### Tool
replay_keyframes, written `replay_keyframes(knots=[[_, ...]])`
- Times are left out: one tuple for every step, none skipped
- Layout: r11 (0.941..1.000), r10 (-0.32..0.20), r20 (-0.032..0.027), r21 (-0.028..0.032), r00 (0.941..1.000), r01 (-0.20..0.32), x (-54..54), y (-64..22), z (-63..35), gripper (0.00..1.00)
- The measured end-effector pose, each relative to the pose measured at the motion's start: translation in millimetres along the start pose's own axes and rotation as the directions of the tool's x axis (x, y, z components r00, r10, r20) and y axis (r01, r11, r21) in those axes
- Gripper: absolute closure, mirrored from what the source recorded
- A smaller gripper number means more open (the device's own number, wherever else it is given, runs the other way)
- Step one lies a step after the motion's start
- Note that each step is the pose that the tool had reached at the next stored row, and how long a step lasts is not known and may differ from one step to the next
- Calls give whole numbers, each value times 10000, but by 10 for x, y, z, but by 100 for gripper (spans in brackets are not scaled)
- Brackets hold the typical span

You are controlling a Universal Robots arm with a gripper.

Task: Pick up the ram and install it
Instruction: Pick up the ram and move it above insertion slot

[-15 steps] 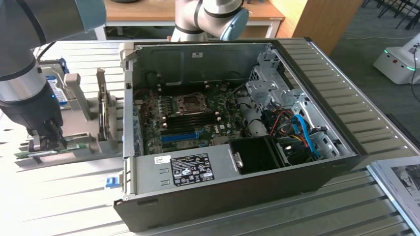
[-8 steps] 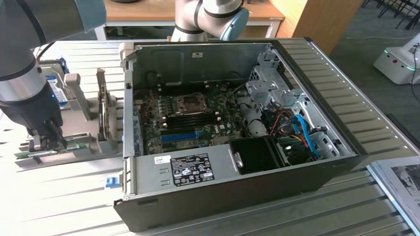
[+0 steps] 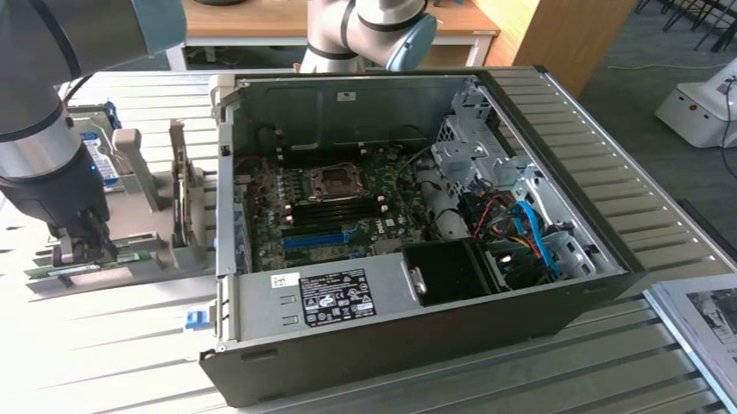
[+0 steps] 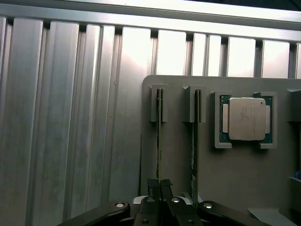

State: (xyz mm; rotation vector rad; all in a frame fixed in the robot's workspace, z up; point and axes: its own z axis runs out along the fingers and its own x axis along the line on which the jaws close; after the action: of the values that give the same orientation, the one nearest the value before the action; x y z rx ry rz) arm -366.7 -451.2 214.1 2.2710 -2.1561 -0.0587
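Pinching the ram by its thin edge, the claw is closed tight on it. The ram stands on edge in a grey holder, beside a second stick. A computer lies open at the exterior view's right.

Bright light, glare on ribbed table, shadowed computer case interior

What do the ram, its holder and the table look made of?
Ram: thin dark-green board seen edge-on, likely fibreglass circuit board. Holder: matte grey, no glare, probably plastic. Table: ribbed slats with bright reflections, likely bare aluminium.
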Motion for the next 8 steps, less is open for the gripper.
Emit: replay_keyframes(knots=[[10000,0,0,0,10000,0,0,0,0,88],[10000,-1,0,0,10000,1,0,0,0,88],[10000,-1,-1,-1,10000,1,0,0,-1,88],[10000,0,-1,-1,10000,0,-1,0,-6,88],[10000,0,0,-1,10000,0,-1,-1,-12,88],[10000,1,0,0,10000,-1,-1,0,-18,88],[10000,2,-1,-1,10000,-2,-1,0,-27,88],[10000,2,-1,-1,10000,-2,-2,0,-37,88]])
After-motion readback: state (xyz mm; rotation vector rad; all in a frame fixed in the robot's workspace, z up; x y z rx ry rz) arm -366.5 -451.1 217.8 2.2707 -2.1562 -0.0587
